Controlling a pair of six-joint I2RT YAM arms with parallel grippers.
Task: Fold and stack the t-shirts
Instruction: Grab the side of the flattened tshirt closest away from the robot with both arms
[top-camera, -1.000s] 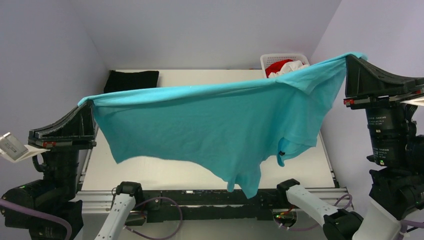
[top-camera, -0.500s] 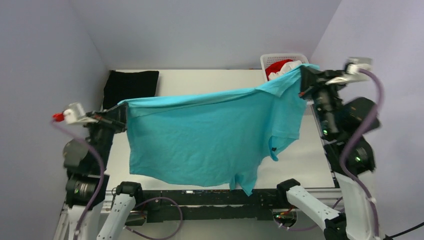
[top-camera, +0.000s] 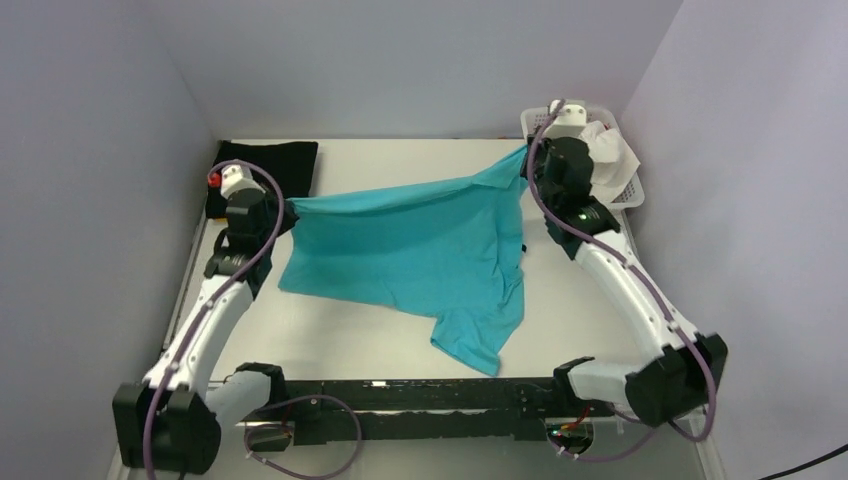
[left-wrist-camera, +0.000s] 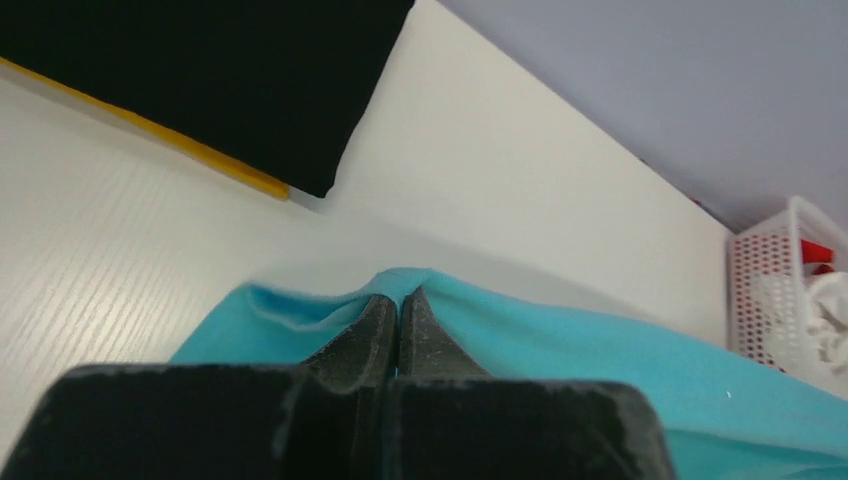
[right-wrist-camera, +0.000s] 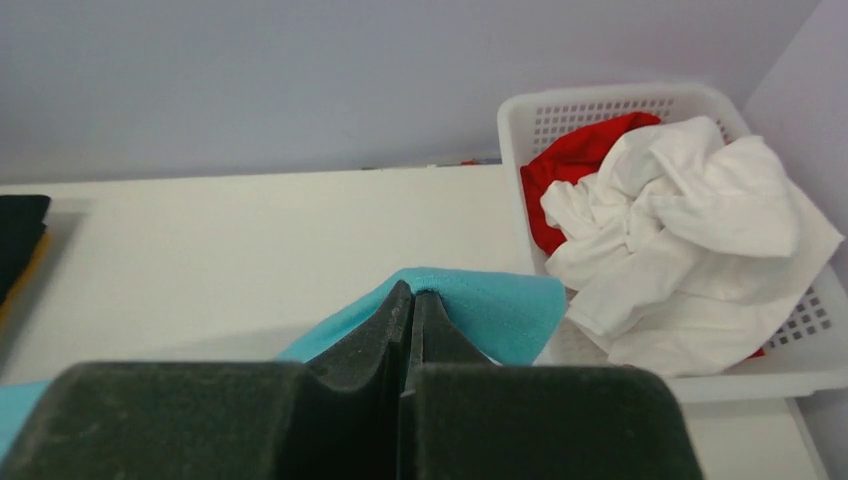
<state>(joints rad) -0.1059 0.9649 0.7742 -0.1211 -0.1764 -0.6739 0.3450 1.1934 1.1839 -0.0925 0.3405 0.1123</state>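
Now, axis: turquoise t-shirt (top-camera: 420, 245) spans leftward from the basket (right-wrist-camera: 600, 112).
Jaws: your left gripper (left-wrist-camera: 399, 305) and right gripper (right-wrist-camera: 412, 296) — both clenched on it.

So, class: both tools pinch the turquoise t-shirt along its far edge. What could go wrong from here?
1. The turquoise t-shirt lies skewed, its near end bunched; flattened like this, it may crease.
2. The right tool holds its corner close beside the white basket; the cloth could snag the rim.
3. The left tool is near the folded black t-shirt; a pull that way might disturb it.
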